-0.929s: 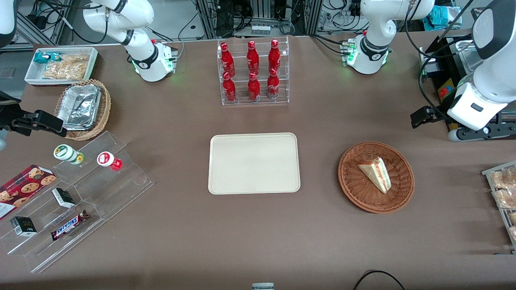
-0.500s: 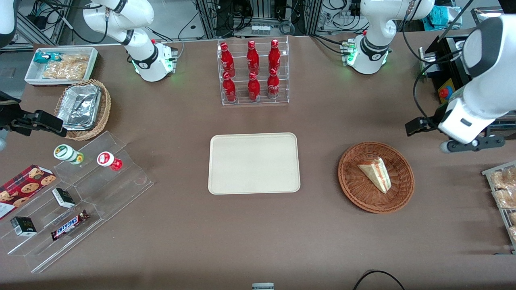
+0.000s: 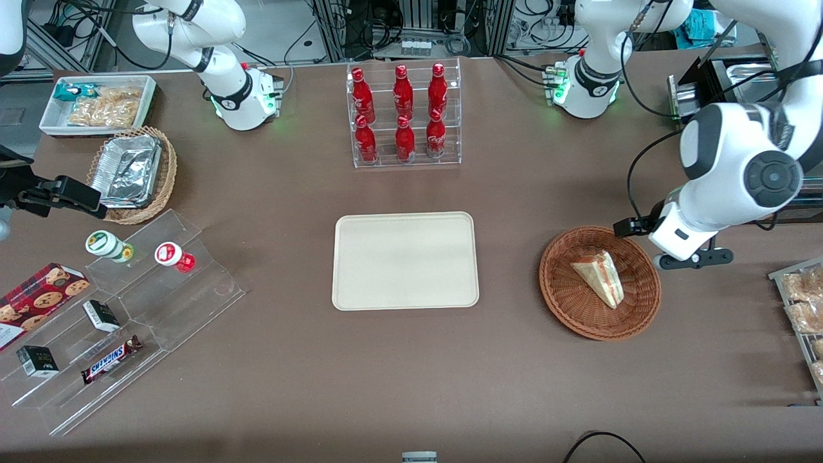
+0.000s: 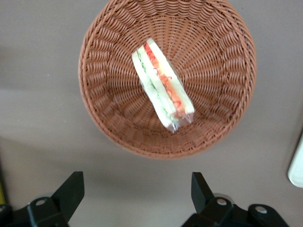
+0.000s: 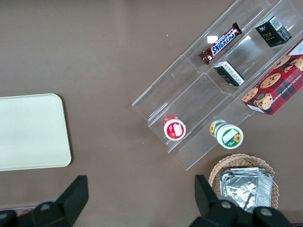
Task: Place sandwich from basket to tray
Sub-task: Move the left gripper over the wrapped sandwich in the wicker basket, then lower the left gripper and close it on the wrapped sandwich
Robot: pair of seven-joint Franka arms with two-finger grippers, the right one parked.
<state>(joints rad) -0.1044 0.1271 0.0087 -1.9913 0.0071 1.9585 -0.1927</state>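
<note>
The sandwich (image 3: 599,276) lies on its side in the reddish basket (image 3: 566,305), filling edge up, an easy face to pinch across. The claw (image 4: 137,196) hangs above the table just beside the basket's rim, its fingers spread wide and empty, ready, I judge, to straddle the wedge. The tray (image 3: 405,260) waits bare nearby, toward the parked arm's end.

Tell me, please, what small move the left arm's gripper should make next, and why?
Probably shift over the basket and descend. The gripper is open, holds nothing, and hangs just outside the rim, while the sandwich still lies in the basket and the tray has nothing on it.
</note>
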